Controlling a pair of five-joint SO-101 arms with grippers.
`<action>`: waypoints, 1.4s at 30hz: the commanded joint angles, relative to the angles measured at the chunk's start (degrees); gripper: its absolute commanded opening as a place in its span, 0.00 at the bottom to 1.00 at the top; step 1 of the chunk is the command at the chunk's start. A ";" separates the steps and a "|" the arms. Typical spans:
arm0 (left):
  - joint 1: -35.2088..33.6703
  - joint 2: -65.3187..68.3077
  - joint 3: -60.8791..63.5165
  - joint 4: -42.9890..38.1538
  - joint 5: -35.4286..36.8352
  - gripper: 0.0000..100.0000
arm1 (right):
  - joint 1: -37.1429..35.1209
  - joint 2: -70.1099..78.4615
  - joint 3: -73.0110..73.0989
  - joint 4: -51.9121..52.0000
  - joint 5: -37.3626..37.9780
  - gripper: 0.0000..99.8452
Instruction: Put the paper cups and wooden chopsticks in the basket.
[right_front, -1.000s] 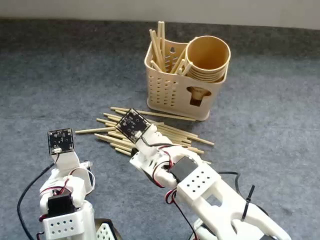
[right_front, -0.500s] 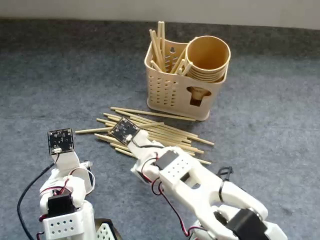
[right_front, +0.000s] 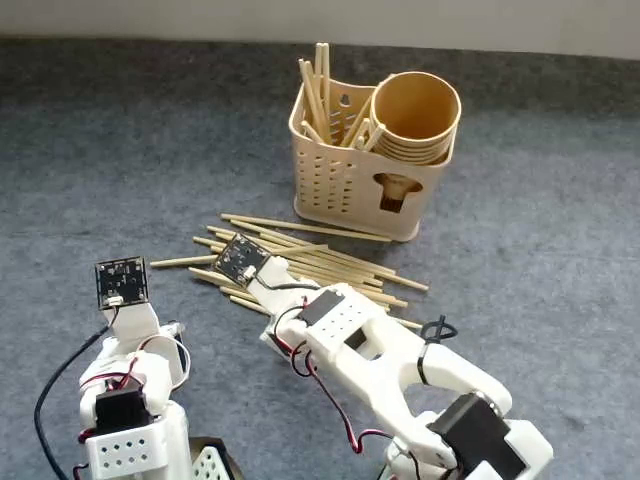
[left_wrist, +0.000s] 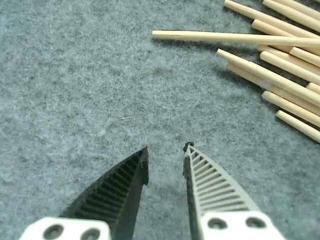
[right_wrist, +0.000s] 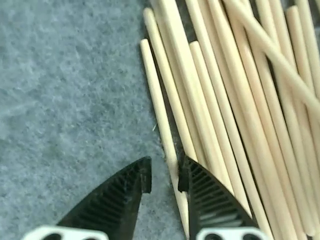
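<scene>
- At the desk's far side, the basket (right_front: 345, 185) stands upright. The stacked paper cups (right_front: 415, 110) are nested in one compartment and a few wooden chopsticks (right_front: 322, 80) poke up from the one beside it, so that share of the job looks done.
- Nearer the arms, the loose chopsticks (right_front: 320, 262) lie flat in a rough bundle on the grey desk (right_front: 540, 250), just in front of the basket and not yet collected.
- The right gripper (right_wrist: 163, 179) hangs low over the bundle's edge, its jaws parted narrowly and set either side of the outermost stick (right_wrist: 158, 107). It appears lined up there because that stick has bare desk on one side, which makes it easier to pinch alone.
- The left gripper (left_wrist: 165, 159) is spread open and holds nothing. It sits over bare desk just short of the stick ends, seemingly parked clear of its partner's work.
- Compared with a second ago, the right arm (right_front: 380, 350) has dipped, its gripper coming down almost straight toward the desk.
- The left arm has not shifted, and the basket, cups and loose sticks lie as they did.
</scene>
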 joint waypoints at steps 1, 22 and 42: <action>-0.31 0.13 1.19 0.18 -0.09 0.13 | 1.19 0.04 -2.33 0.48 0.70 0.09; -0.31 0.13 1.19 0.18 -0.09 0.13 | 2.42 6.90 -16.57 20.88 0.44 0.01; -0.31 0.13 1.19 0.18 -0.09 0.13 | 5.67 -22.37 -17.10 15.25 -16.62 0.01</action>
